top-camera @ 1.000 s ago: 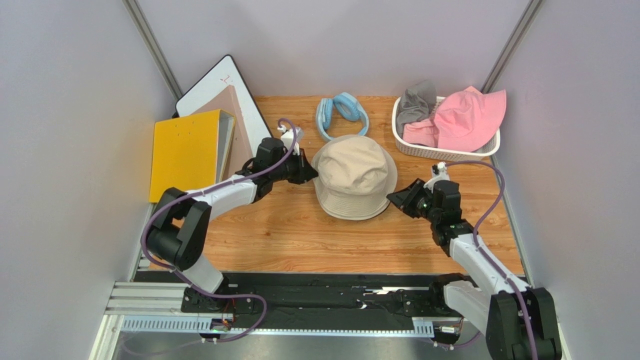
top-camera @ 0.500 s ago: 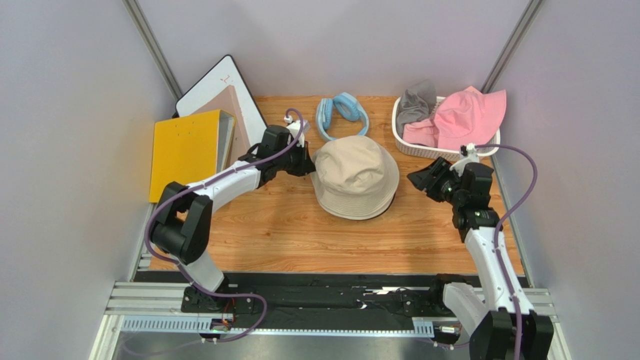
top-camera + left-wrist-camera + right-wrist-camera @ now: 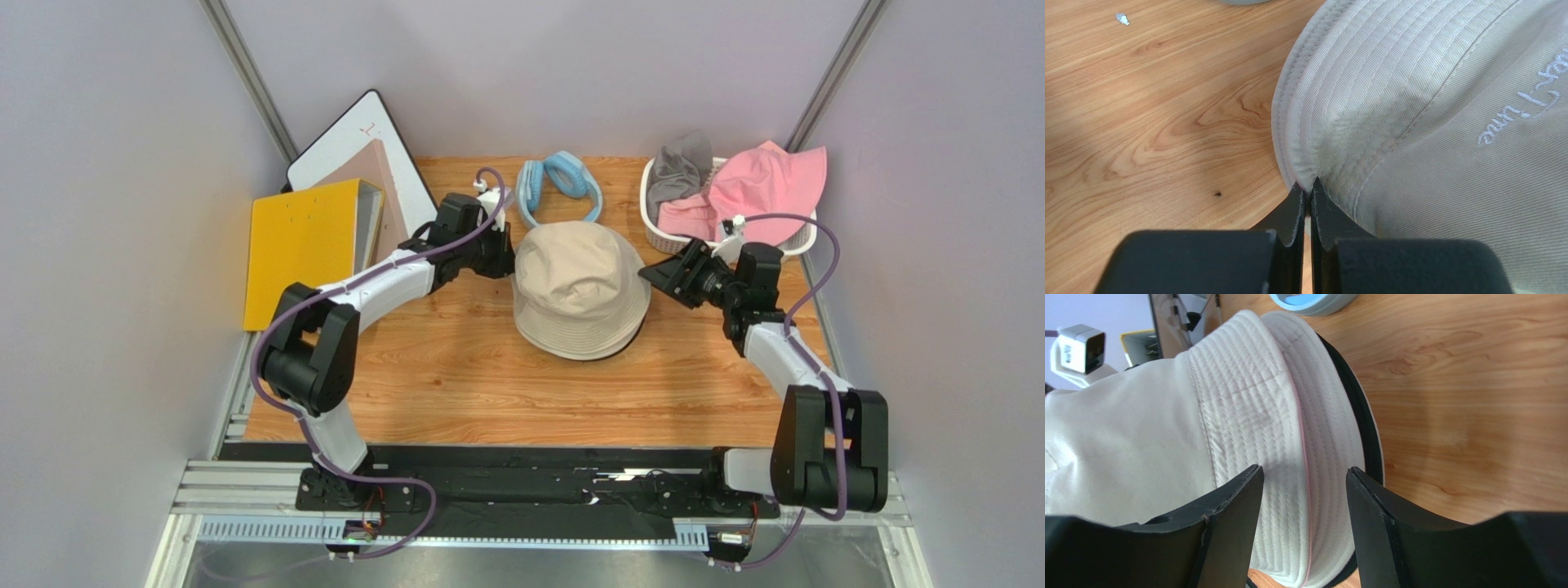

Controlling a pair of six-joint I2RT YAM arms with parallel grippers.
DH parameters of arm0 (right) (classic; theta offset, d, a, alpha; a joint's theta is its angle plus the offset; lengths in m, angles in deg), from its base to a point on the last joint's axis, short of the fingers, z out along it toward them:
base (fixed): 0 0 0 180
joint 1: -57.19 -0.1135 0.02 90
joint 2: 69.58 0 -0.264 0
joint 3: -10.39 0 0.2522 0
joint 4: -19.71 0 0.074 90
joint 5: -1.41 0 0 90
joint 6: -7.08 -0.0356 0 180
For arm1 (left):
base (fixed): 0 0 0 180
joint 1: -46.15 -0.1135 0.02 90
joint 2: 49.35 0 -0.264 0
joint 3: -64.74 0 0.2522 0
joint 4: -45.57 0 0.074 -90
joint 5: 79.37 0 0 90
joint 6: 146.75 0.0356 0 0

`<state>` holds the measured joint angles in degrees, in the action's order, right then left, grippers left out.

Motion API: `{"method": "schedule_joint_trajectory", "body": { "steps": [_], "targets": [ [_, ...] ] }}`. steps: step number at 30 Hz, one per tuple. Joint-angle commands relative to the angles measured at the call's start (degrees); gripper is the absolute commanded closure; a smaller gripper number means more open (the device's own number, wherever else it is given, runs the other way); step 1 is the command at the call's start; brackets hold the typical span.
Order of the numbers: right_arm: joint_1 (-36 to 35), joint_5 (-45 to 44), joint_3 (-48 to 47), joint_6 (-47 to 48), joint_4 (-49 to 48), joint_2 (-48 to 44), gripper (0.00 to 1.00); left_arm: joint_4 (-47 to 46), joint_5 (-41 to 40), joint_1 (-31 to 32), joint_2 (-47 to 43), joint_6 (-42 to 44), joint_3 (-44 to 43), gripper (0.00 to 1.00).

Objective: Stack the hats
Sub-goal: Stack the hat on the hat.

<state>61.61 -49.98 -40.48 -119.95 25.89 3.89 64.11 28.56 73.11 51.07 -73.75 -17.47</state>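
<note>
The right gripper (image 3: 1303, 471) is closing, jaws straddling the brim of the soft beige fabric bucket hat (image 3: 579, 288). The left gripper (image 3: 1307, 190) stays clenched opposite; placement seems nearly done.

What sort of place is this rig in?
Likely a lab data-collection booth: grey panel walls box in a wooden table, left arm and right arm mount on a metal rail, and a white basket holds hats.

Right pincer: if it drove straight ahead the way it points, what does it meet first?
Most likely the brim of the beige hat, right ahead of the open right pincer. A black brim sits just beneath it; depth is hard to judge.
</note>
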Motion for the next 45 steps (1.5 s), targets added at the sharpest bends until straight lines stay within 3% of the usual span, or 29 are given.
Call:
{"method": "schedule_joint_trajectory", "body": {
  "steps": [1, 12, 22, 24, 28, 31, 45],
  "targets": [
    [0.14, 7.26, 0.01, -5.75, -17.62, 4.21, 0.43, 0.94, -0.18, -0.33, 1.09, 1.88, -2.31, 1.00],
    [0.14, 12.54, 0.72, -11.30, -27.49, 9.49, 0.52, 1.29, -0.09, -0.24, 0.74, 1.53, -2.66, 1.00],
    [0.06, 12.02, -0.60, -6.47, -19.06, 10.82, 1.00, 0.06, 1.31, 0.02, -0.14, 0.12, -2.48, 1.00],
    [0.06, 10.70, -0.08, -4.81, -17.75, 9.59, 1.00, 0.06, 1.05, 0.11, -0.58, 0.12, -2.48, 1.00],
    [-0.38, -3.13, -0.25, 3.95, -2.60, 4.16, 1.00, 0.50, 0.17, 0.11, -0.84, -0.14, -2.66, 1.00],
    [-0.91, -9.59, -0.08, 7.67, 3.42, 2.47, 1.00, 0.32, -0.09, 0.20, -0.67, -0.15, -2.57, 1.00],
    [-4.16, -20.59, 1.42, 9.88, 6.95, 7.65, 1.00, -1.52, 0.08, 0.55, 1.35, -0.85, -3.18, 1.00]
  ]
}}
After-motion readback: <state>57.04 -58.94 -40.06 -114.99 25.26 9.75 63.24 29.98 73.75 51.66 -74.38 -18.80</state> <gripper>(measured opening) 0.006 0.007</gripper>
